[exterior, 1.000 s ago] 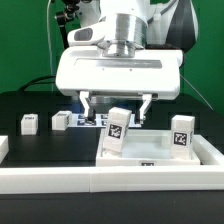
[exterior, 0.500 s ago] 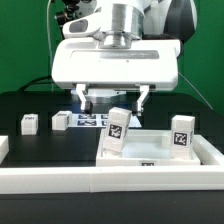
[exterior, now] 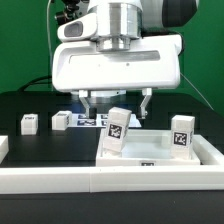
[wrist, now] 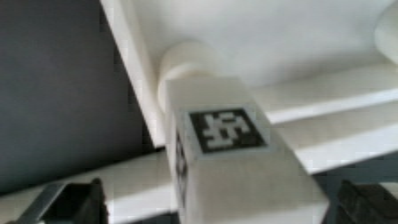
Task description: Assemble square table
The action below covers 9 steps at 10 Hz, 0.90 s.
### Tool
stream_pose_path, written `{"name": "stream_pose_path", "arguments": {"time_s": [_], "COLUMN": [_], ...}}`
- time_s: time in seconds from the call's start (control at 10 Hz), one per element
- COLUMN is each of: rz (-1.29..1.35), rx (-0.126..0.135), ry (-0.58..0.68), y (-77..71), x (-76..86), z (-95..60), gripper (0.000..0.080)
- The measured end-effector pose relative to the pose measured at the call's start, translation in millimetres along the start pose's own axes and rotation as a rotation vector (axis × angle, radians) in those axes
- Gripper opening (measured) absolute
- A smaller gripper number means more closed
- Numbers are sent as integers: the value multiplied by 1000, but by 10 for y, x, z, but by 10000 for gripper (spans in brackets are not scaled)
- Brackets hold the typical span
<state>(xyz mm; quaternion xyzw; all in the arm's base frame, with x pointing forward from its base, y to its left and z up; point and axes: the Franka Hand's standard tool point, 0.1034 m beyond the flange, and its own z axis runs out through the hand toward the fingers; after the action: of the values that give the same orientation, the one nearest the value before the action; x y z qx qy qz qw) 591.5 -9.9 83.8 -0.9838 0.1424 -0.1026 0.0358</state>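
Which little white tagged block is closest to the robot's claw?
The tilted leg in the middle, right under the open gripper; the rest stand off to either side.

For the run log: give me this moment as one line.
gripper: open, over leg | leg: leaning in white tray | loose legs: two, exterior view's left
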Motion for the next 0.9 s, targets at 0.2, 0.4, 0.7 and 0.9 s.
{"name": "stream_pose_path", "arguments": {"time_s": [0.2,0.4,0.7,0.9], "rz": [10,11,16,15], "rx": [17,14,16,14], "ry": [-137,-120,-112,-107], "y": [18,34,57,79], "x": [26,68,126,138], "z": [-10,-7,-33,-34], "gripper": [649,649,649,649]}}
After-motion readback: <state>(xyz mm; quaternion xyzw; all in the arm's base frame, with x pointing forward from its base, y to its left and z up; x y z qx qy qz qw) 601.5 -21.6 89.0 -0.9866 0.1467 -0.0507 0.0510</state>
